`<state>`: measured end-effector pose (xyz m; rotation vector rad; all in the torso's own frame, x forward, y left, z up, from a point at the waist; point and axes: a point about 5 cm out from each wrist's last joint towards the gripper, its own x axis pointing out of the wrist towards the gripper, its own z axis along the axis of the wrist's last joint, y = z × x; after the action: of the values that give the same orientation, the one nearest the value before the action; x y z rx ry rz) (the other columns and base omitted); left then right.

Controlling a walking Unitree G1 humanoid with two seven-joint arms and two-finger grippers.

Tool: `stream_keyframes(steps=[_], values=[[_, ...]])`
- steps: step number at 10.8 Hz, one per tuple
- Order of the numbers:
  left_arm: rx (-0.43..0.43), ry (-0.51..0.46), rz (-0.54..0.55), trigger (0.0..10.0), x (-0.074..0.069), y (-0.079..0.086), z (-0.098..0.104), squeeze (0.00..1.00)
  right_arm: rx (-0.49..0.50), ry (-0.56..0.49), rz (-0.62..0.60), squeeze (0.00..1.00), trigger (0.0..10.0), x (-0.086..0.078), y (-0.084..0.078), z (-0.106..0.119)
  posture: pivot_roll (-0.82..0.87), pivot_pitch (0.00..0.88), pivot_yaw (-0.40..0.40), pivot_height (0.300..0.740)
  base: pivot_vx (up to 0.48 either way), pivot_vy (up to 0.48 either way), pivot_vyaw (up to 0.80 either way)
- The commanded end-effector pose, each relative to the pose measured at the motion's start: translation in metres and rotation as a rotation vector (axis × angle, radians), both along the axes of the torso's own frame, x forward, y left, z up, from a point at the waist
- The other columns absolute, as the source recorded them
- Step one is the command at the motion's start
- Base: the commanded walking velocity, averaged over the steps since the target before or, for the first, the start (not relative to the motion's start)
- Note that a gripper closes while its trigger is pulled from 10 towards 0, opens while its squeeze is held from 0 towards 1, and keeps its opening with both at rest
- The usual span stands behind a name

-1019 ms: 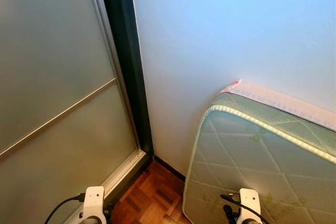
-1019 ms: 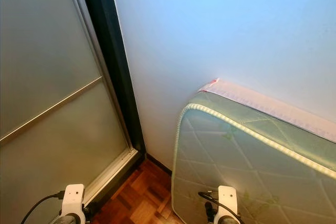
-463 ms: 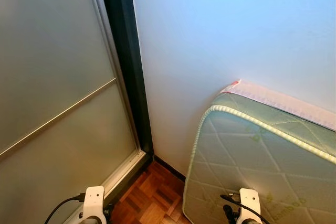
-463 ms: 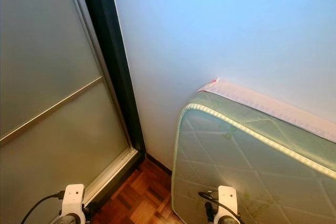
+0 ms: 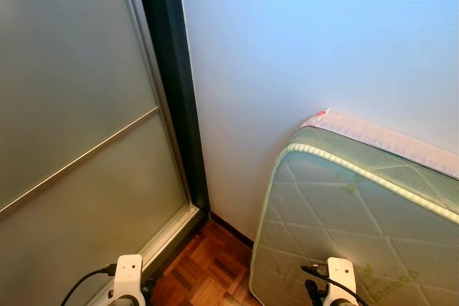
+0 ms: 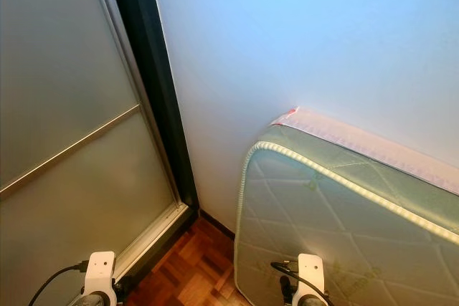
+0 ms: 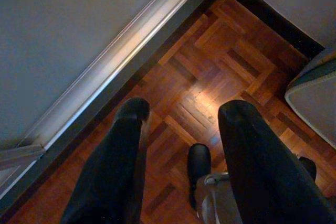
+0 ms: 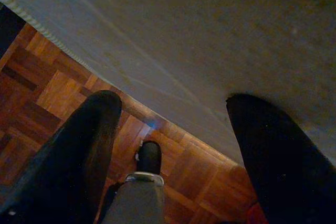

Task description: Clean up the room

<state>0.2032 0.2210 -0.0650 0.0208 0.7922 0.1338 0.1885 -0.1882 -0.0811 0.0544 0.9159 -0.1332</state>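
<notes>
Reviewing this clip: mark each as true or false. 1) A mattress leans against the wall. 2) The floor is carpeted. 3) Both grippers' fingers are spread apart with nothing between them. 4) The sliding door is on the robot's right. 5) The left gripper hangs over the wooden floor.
1) True: the green quilted mattress stands on edge against the white wall.
2) False: it is wooden parquet floor.
3) True: the left gripper and the right gripper are both open and hold nothing.
4) False: the frosted sliding door is on the robot's left; the mattress is on its right.
5) True: parquet lies below its fingers, beside the door track.
</notes>
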Motion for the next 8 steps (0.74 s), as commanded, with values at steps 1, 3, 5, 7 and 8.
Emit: stream_keyframes(steps=[1,3,5,7,8], values=[[-0.013,0.184,-0.043,10.0,-0.037,0.003,-0.020,0.00,0.162,0.000,0.029,0.00,10.0,0.008,0.002,0.004,0.19,0.023,-0.046,0.740,0.000,0.000,0.00],[0.020,0.221,-0.072,10.0,-0.048,0.006,-0.024,0.00,0.149,0.032,0.035,0.00,10.0,-0.004,0.002,-0.002,0.24,0.026,-0.051,0.740,0.000,0.000,0.00],[0.026,0.236,-0.067,10.0,-0.054,0.011,-0.025,0.00,0.148,0.039,0.033,0.00,10.0,-0.005,0.002,-0.003,0.25,0.031,-0.052,0.740,0.000,0.000,0.00],[0.035,0.249,-0.075,10.0,-0.057,0.013,-0.026,0.00,0.160,0.042,0.029,0.00,10.0,-0.006,0.002,-0.003,0.26,0.041,-0.057,0.740,0.000,0.000,0.00],[0.061,0.253,-0.096,10.0,-0.058,0.013,-0.026,0.00,0.166,0.047,0.021,0.00,10.0,-0.008,0.001,-0.004,0.29,0.052,-0.060,0.740,0.000,0.000,0.00]])
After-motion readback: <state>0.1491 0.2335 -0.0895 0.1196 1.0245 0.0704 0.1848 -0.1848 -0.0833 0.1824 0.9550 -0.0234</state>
